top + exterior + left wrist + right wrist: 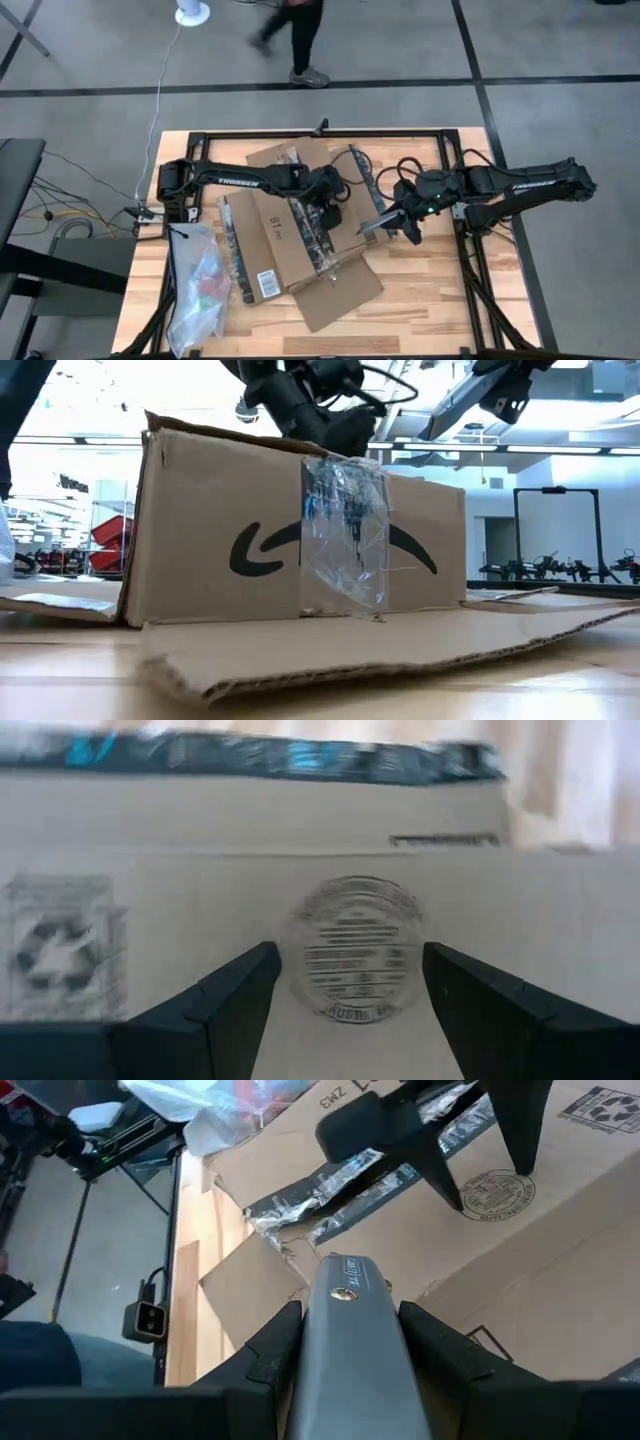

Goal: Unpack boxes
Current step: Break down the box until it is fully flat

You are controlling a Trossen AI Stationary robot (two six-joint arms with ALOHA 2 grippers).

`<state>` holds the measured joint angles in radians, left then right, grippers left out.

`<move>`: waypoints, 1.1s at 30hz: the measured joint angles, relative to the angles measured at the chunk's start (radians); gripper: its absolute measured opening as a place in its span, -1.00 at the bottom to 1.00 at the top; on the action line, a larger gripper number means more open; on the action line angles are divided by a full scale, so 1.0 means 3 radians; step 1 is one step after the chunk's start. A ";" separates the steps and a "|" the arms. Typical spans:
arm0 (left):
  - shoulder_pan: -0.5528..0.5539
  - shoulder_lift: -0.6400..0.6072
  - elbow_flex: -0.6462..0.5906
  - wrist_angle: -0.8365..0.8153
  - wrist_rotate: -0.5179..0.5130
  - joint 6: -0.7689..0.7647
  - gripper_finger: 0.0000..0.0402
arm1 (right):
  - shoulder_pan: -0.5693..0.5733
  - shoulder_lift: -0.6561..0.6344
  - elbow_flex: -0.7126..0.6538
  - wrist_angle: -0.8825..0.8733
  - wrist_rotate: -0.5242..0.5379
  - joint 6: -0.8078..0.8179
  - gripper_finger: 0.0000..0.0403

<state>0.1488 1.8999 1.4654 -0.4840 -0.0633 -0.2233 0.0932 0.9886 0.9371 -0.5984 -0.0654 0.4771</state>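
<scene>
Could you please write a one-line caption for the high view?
Left gripper over the cardboard box; right gripper holding a grey tool nearby.

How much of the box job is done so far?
Partly done, it seems. The brown cardboard box has flaps folded out flat on the wooden table, and its dark tape strip looks torn. Right now the right gripper holds a grey cutter-like tool near the box, while the open left gripper hovers over it. Whether anything inside is left, I cannot see.

Round stamp on box blurred, unreadable.
</scene>
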 joint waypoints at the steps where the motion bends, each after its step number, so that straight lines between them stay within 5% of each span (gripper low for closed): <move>1: 0.0039 0.0000 0.0000 -0.0008 -0.0049 -0.0112 0.21 | 0.0006 0.0000 0.0000 -0.0001 0.0029 0.0044 -0.42; 7: 0.0225 0.0005 0.0041 0.0007 -0.0160 -0.0375 0.21 | 0.0150 0.0014 0.0000 0.0033 0.0172 0.0341 -0.42; 12: 0.0366 0.0015 0.0287 -0.0083 -0.0254 0.0042 0.21 | 0.0391 0.0167 0.0000 0.0135 0.0182 0.0507 -0.42; 16: 0.0261 -0.0092 0.0743 -0.0770 -0.0209 0.0497 0.21 | 0.0536 0.0348 0.0000 0.0247 0.0205 0.0611 -0.42; 24: -0.0543 -0.0445 0.1112 -0.2231 -0.0246 0.0855 0.21 | 0.0880 0.0506 0.0000 0.0662 0.0254 0.1098 -0.42; 28: -0.0979 -0.0520 0.1022 -0.2684 -0.0513 0.0514 0.21 | 0.1087 0.0528 0.0000 0.0659 0.0560 0.1299 -0.42; 33: -0.1465 -0.0509 0.0608 -0.2607 -0.0513 -0.0165 0.21 | 0.1198 0.0674 0.0001 0.0430 0.0846 0.1375 -0.42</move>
<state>-0.2907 1.7473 1.6479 -1.2661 -0.2172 -0.2728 0.4528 1.1908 0.9375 -0.4695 0.1884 0.8897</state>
